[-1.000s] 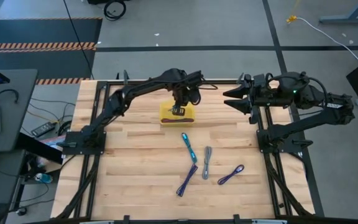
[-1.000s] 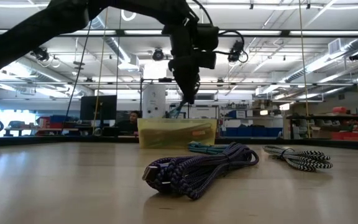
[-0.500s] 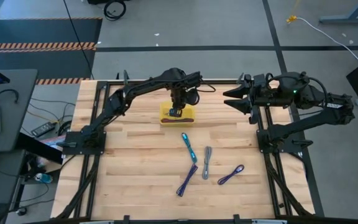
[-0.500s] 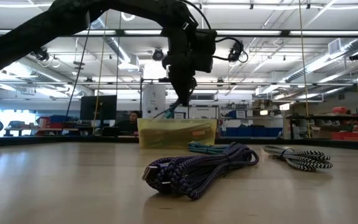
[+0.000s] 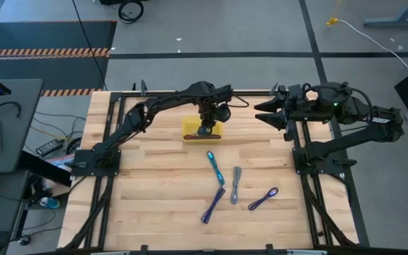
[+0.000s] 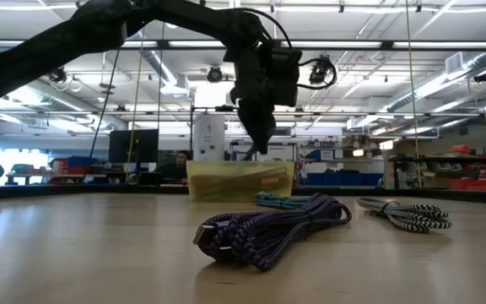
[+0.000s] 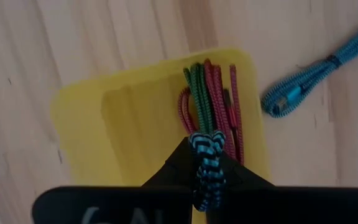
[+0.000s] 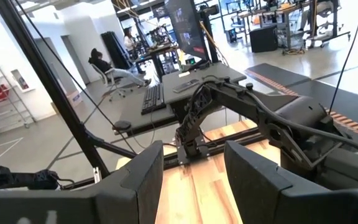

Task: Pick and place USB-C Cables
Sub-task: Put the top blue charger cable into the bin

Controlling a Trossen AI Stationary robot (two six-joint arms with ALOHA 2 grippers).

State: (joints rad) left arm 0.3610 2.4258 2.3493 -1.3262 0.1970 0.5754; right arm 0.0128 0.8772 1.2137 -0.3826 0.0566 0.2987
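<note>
A teal cable point(image 7: 205, 167) is pinched between the closed fingers of the left gripper point(image 5: 205, 130), which is held just above the yellow tray point(image 5: 190, 128) at about 12 o'clock on the table point(image 5: 154, 184). Inside the tray, along its 6 o'clock side, a green cable point(image 7: 199, 98) and maroon cables point(image 7: 221, 102) are already laid side by side.

Four bundles are left out on the wood: a blue cable point(image 5: 214, 168) near the middle, a grey cable point(image 5: 236, 184) just beyond it toward 5 o'clock, a purple cable point(image 5: 212, 205) toward 6 o'clock, and another purple cable point(image 5: 263, 199) toward 4 o'clock.

The right gripper point(image 5: 266, 113) is parked at about 2 o'clock, high over the table, its fingers spread with nothing between them.

The job is judged roughly half done: the held bundle is to be dropped, and four are to be fetched.
</note>
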